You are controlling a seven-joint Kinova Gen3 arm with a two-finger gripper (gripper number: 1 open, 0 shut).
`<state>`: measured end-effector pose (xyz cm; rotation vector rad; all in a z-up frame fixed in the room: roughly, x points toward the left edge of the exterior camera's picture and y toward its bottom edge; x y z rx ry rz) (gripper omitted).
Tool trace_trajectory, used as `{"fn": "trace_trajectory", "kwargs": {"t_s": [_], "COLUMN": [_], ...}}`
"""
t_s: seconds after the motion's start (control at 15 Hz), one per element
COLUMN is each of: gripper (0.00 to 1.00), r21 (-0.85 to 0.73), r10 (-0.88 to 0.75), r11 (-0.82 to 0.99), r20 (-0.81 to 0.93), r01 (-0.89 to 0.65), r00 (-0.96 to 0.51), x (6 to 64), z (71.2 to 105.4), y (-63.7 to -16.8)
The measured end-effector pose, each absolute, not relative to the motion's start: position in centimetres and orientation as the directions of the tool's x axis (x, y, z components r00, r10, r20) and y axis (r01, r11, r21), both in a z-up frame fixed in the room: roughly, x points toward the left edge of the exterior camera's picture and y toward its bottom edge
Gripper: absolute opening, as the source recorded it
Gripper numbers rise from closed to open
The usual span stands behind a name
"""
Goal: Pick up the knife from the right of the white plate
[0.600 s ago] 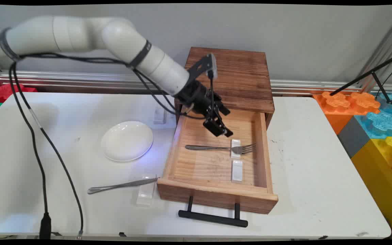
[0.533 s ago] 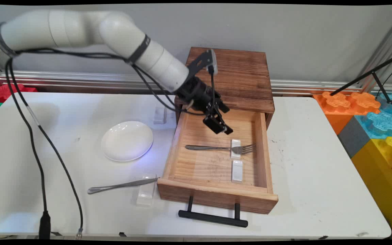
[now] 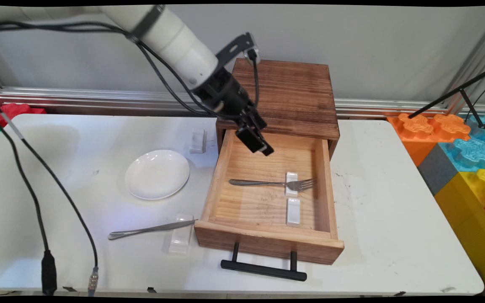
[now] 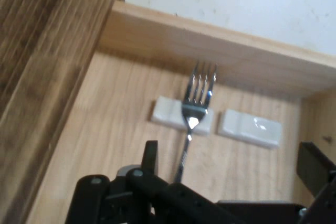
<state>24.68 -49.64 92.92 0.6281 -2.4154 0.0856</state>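
Claw (image 3: 256, 142) released, empty, above open drawer (image 3: 324, 185); fork (image 3: 274, 183) on white rest (image 3: 291, 183) below, well apart.

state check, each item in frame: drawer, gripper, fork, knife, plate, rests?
drawer: pulled out, open.
gripper: open, empty, above the drawer's back end.
fork: lying in the drawer, neck on a white rest.
second rest: in the drawer, bare.
knife: on the table, blade tip on a clear rest.
plate: upright, empty.
small rest: on the table left of the cabinet, bare.
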Motion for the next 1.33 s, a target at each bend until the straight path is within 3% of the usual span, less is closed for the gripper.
{"fn": "trace_trajectory", "kwargs": {"t_s": [0.6,1.33], "gripper": [1.00,1.00], "r21": [0.125,0.117], "r10": [-0.549,-0.573], "r11": [0.808,0.796], "r20": [0.515,0.464], "r01": [-0.576,-0.594], "r00": [-0.658,-0.675], "x": [29.8,37.8], "z": [98.1,98.4], "y": [-42.3,-32.8]}}
